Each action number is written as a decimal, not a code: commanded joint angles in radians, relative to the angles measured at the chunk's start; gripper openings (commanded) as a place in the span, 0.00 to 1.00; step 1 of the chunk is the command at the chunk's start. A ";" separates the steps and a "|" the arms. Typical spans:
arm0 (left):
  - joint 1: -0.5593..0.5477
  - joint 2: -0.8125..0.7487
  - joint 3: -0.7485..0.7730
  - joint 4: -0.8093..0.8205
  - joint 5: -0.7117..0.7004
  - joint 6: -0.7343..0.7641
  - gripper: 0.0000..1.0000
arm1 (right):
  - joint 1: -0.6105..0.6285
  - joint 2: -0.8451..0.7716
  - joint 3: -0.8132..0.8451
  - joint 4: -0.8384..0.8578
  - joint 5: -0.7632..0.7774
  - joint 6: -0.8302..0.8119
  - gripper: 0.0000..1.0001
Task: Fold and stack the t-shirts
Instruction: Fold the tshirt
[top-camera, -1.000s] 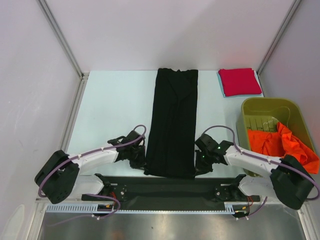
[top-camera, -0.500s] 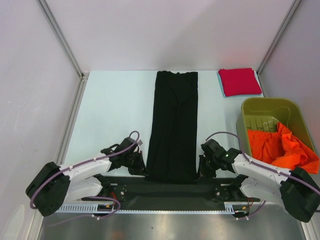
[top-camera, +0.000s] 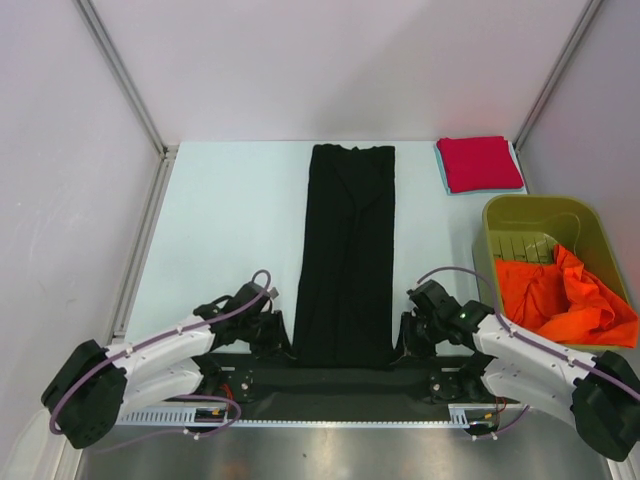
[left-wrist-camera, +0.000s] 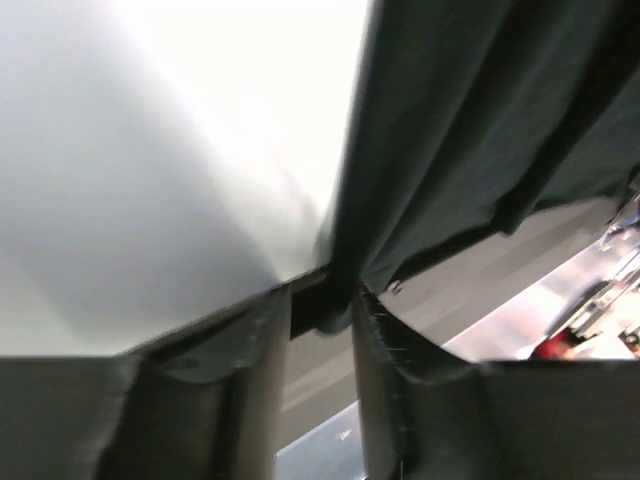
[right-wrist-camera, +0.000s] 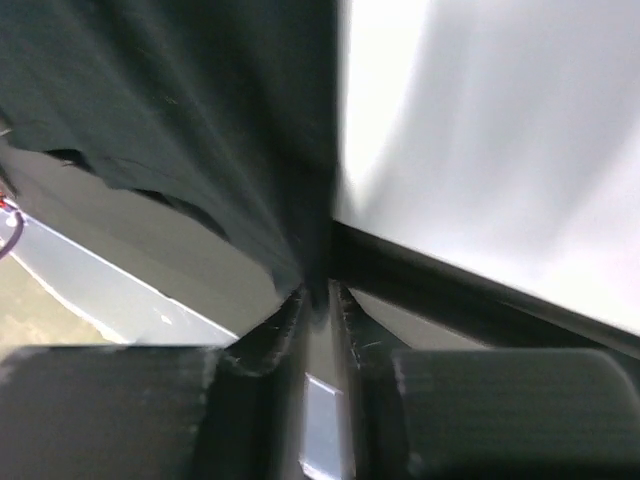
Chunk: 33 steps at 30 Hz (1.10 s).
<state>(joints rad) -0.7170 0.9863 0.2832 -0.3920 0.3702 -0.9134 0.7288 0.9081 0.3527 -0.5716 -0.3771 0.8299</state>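
Observation:
The black t-shirt (top-camera: 345, 250), folded into a long narrow strip, lies flat down the middle of the table, its near hem at the table's front edge. My left gripper (top-camera: 279, 336) is at the near left corner of that hem; in the left wrist view the left gripper (left-wrist-camera: 322, 308) is open, the cloth corner (left-wrist-camera: 340, 300) lying loose between the tips. My right gripper (top-camera: 404, 338) is at the near right corner; the right gripper (right-wrist-camera: 320, 296) is parted a little, the hem (right-wrist-camera: 300, 260) dipping into the gap. A folded red t-shirt (top-camera: 480, 163) lies far right. An orange t-shirt (top-camera: 560, 295) is crumpled in the bin.
The olive-green bin (top-camera: 540, 212) stands at the right edge, close to my right arm. A pale blue edge (top-camera: 441, 166) shows under the red t-shirt. A black rail (top-camera: 330, 378) runs along the near edge between the arm bases. Walls enclose the table.
Both grippers drew back toward the near edge with the black t-shirt's hem, stretching the strip flat. Their jaws, shut on the corners before, have now parted.

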 joint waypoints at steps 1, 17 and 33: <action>-0.006 -0.058 0.066 -0.112 -0.017 0.014 0.42 | 0.007 0.017 0.053 -0.129 0.001 -0.037 0.30; 0.073 0.336 0.603 0.050 -0.013 0.219 0.33 | -0.439 0.662 0.742 0.292 0.020 -0.224 0.03; 0.337 0.778 0.912 0.137 0.188 0.285 0.25 | -0.468 1.221 1.112 0.544 -0.166 -0.060 0.00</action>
<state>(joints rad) -0.3809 1.7550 1.1370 -0.2844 0.4950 -0.6678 0.2497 2.1067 1.4067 -0.0944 -0.4950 0.7341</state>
